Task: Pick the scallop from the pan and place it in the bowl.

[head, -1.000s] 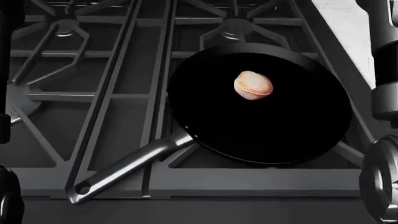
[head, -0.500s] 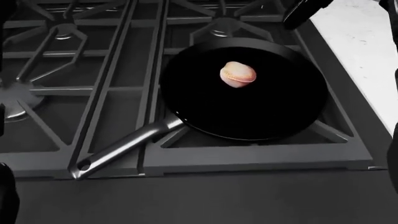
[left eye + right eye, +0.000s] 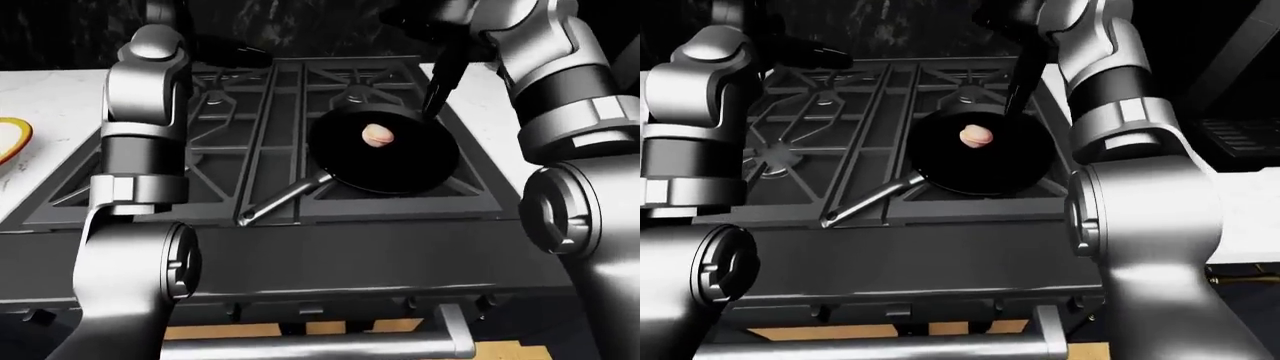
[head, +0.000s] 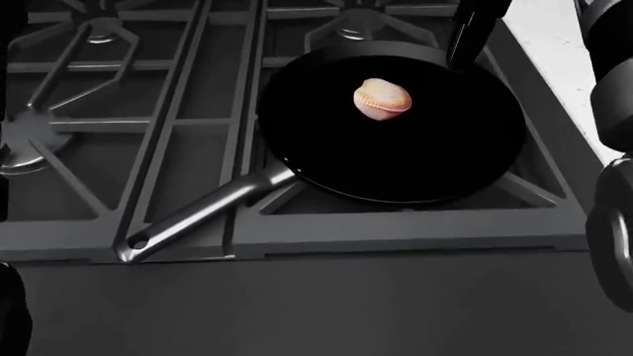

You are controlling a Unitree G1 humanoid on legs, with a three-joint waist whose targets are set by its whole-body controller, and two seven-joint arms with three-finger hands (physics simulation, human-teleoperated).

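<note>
My right hand reaching over the pan

The scallop (image 4: 382, 99) is sitting in the pan (image 4: 415, 163) on the stove (image 3: 250, 127); my right hand (image 3: 437, 88) is hanging at the pan's upper-right rim, grip unclear.

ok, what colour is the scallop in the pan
Pale peach-pink with fine ribbed lines, against the black pan. The scallop shows best in the head view.

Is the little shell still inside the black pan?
Inside. The scallop rests on the pan, ringed by its dark floor; no hand touches it.
</note>
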